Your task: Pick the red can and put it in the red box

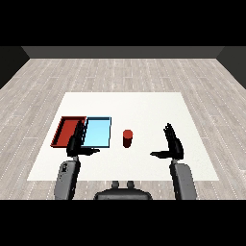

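A small red can (127, 139) stands upright on the white table (144, 105), just right of the light blue tray (98, 133). The red tray (66, 129) lies at the left, side by side with the blue one. My right hand (173, 144) hovers to the right of the can, a clear gap away, fingers straight and thumb pointing toward it, holding nothing. My left hand (77, 142) is open over the near edges of the two trays, partly covering where they meet.
The table's front edge (120, 180) runs just past my forearms. Grey wood flooring surrounds the table on all sides.
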Robot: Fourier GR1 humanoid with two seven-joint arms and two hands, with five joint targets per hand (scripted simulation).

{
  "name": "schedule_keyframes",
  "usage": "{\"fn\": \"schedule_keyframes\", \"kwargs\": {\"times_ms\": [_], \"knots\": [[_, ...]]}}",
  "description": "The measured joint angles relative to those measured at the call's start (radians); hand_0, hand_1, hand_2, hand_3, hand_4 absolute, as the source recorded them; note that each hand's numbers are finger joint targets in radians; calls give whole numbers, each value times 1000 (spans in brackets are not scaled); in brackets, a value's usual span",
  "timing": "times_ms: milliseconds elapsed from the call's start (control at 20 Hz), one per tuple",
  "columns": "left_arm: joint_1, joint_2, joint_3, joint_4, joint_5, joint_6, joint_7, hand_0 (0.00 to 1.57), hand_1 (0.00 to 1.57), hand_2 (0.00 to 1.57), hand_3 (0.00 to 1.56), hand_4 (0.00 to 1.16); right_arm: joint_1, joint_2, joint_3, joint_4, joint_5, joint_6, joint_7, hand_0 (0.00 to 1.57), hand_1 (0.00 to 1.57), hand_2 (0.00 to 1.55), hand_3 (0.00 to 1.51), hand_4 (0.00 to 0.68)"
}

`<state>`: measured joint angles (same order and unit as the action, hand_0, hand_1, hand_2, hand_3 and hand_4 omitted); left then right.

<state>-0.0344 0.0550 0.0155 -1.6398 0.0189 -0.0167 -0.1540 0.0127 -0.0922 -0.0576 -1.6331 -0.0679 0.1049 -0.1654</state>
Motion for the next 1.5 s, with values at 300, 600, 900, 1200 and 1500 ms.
{"fn": "schedule_keyframes", "kwargs": {"times_ms": [300, 600, 900, 1200, 1500], "knots": [[34, -9, 12, -6, 14, -27, -174, 0, 0, 0, 0, 0, 36, 13, 3, 15, -1, 41, -161, 0, 0, 0, 0, 0], [11, -7, 26, 42, 11, -33, -246, 0, 0, 0, 0, 0, 52, 13, -3, 4, -9, 63, -189, 0, 0, 0, 0, 0], [2, -10, 28, 47, -2, -20, -249, 0, 0, 0, 0, 0, 19, 5, -14, 36, 0, 71, -195, 0, 0, 0, 0, 0], [6, -20, 20, 64, -22, -1, -271, 0, 0, 0, 0, 0, -20, 34, 13, 57, 11, 56, -168, 0, 0, 0, 0, 0], [1, -29, 13, 52, -28, 16, -257, 0, 0, 0, 0, 0, -114, 46, 3, 119, -17, 45, -117, 0, 0, 0, 0, 0]]}}
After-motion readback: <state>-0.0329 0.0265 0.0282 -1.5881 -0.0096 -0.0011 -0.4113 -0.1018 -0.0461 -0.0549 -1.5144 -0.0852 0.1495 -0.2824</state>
